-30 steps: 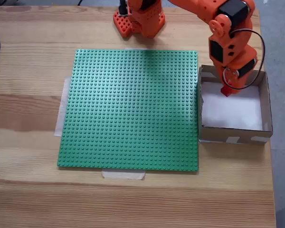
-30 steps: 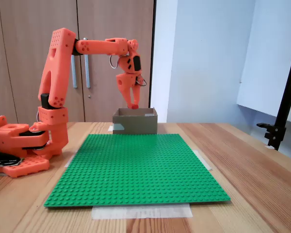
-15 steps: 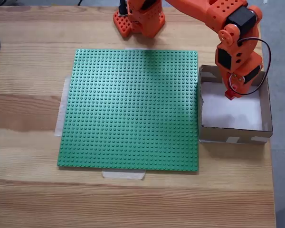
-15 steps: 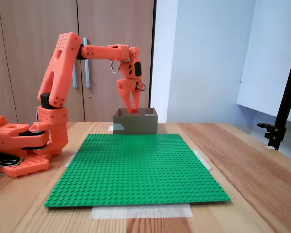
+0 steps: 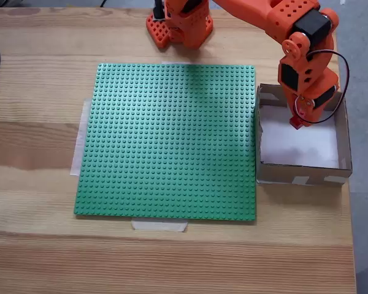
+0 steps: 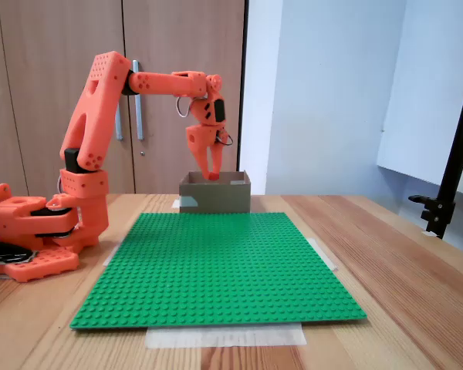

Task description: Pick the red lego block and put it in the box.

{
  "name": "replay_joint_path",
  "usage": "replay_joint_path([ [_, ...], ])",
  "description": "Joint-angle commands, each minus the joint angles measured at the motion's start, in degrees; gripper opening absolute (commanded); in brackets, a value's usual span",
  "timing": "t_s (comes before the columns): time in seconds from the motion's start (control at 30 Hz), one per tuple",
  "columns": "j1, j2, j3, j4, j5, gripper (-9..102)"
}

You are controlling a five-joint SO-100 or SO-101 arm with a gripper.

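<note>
1. Red plastic is peeking out at the tip of the pincer [image 5: 296, 122]: the red lego block [image 5: 295, 123] is being pinched between the fingers, hanging above the white floor of the box [image 5: 341, 138], toward its far side in a fixed view.
2. The block's long axis and facing are too hidden by the fingers to tell.
3. In a fixed view from the front, the pincer [image 6: 210, 174] is pointing straight down, its tip sitting at the box [image 6: 216, 196] rim.
4. The orange arm [image 6: 100, 108] is reaching over from its base on the wooden bench [image 5: 37, 79].
5. A green baseplate [image 5: 168, 141] is lying taped to the bench, touching the box's left wall.
</note>
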Motion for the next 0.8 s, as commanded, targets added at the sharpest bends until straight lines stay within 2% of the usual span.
replay_joint_path([
  [0.0, 0.7, 1.3, -3.4, -0.9, 1.0, 8],
  [0.3, 0.9, 3.7, -1.8, -0.9, 1.8, 18],
  [0.43, 0.4, 6.4, 1.4, -2.5, 0.3, 19],
  [0.57, 0.6, 13.2, 9.3, -7.1, -1.9, 14],
  [0.77, 2.7, 29.9, 25.0, -14.1, -11.2, -1],
])
